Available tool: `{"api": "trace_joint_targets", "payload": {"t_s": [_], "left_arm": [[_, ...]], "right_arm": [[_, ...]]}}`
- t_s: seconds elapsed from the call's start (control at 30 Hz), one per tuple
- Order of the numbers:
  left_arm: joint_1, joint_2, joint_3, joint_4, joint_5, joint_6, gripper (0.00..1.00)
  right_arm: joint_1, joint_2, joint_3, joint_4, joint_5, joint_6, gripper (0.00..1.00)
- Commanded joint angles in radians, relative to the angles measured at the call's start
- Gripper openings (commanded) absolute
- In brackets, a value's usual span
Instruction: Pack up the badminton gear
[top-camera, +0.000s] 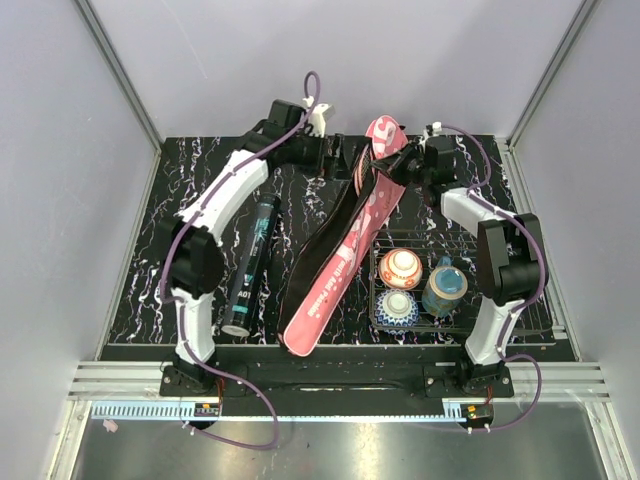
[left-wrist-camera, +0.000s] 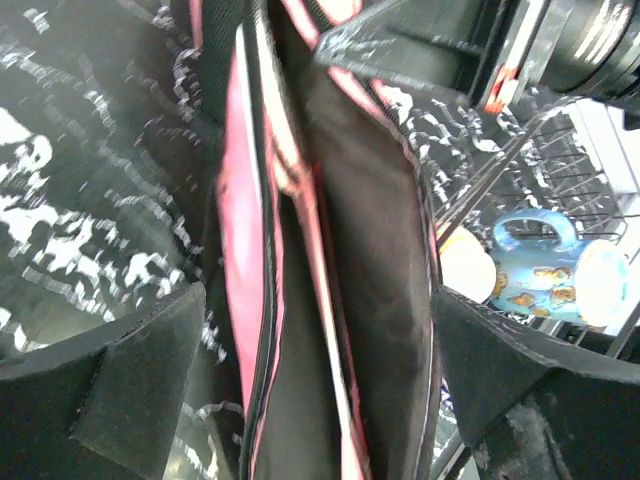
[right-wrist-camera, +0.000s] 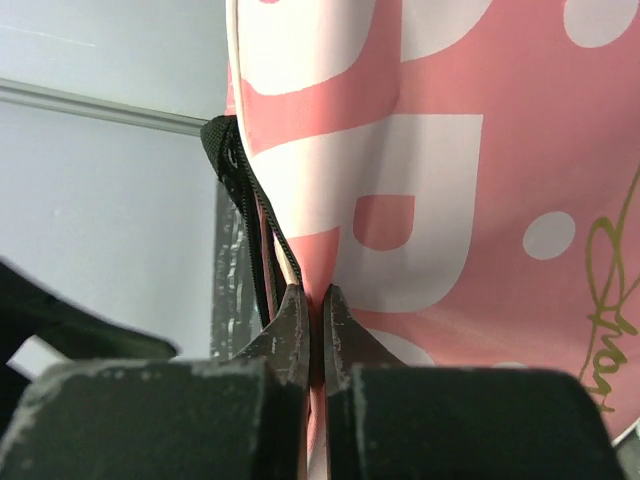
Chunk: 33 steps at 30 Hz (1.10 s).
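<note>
Pinches far edge of pink SPORT racket cover (top-camera: 340, 265) in right gripper (right-wrist-camera: 313, 300); holds left gripper (left-wrist-camera: 320, 350) wide, empty, at cover's 9 o'clock.

so the racket cover (top-camera: 345, 255) is pink with white lettering and black trim, tube (top-camera: 252, 262) is black, tabletop (top-camera: 185, 172) black with white marbling, cup (top-camera: 444, 288) blue

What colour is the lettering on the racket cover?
White on the pink cover; right wrist view.
</note>
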Motion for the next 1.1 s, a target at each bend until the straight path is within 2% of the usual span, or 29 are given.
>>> {"api": "trace_joint_targets", "payload": {"t_s": [0.0,0.07,0.17,0.23,0.27,0.3,0.4,0.43,0.5,0.6,0.73,0.9,0.93,1.0,1.07], "left_arm": [[-0.017,0.152,0.132,0.062,0.210,-0.015,0.99],[-0.019,0.177,0.153,0.062,0.245,-0.015,0.99],[-0.017,0.203,0.169,0.053,0.227,-0.006,0.99],[-0.017,0.218,0.175,0.046,0.212,-0.002,0.96],[-0.017,0.224,0.186,0.021,0.215,0.007,0.90],[-0.017,0.236,0.209,0.007,0.235,0.009,0.71],[-0.022,0.229,0.238,-0.023,0.253,0.017,0.37],[-0.023,0.221,0.241,-0.026,0.253,0.018,0.15],[-0.023,0.198,0.249,-0.027,0.252,0.000,0.00],[-0.031,0.169,0.264,-0.027,0.258,-0.015,0.00],[-0.054,0.148,0.265,-0.033,0.236,-0.026,0.00],[-0.086,0.138,0.298,-0.053,0.197,-0.043,0.00],[-0.089,0.134,0.304,-0.058,0.189,-0.046,0.00],[-0.097,0.122,0.307,-0.059,0.167,-0.051,0.00],[-0.104,0.115,0.310,-0.070,0.125,-0.048,0.00]], "right_arm": [[-0.011,-0.099,-0.033,0.296,-0.104,0.135,0.00],[-0.015,-0.104,-0.043,0.333,-0.116,0.158,0.00],[-0.014,-0.110,-0.046,0.353,-0.121,0.168,0.00],[-0.014,-0.110,-0.046,0.362,-0.120,0.179,0.00],[-0.014,-0.112,-0.046,0.359,-0.118,0.181,0.00],[-0.014,-0.112,-0.044,0.356,-0.113,0.179,0.00],[-0.011,-0.103,-0.040,0.339,-0.075,0.170,0.00],[-0.006,-0.100,-0.037,0.326,-0.054,0.168,0.00],[0.003,-0.098,-0.023,0.303,-0.028,0.141,0.00],[0.038,-0.106,0.021,0.189,0.047,0.061,0.00],[0.101,-0.124,0.075,0.021,0.239,-0.006,0.00],[0.192,-0.109,0.193,-0.153,0.382,-0.204,0.00],[0.201,-0.106,0.201,-0.206,0.453,-0.238,0.00],[0.206,-0.096,0.230,-0.307,0.468,-0.302,0.01],[0.206,-0.096,0.265,-0.377,0.439,-0.339,0.07]]}}
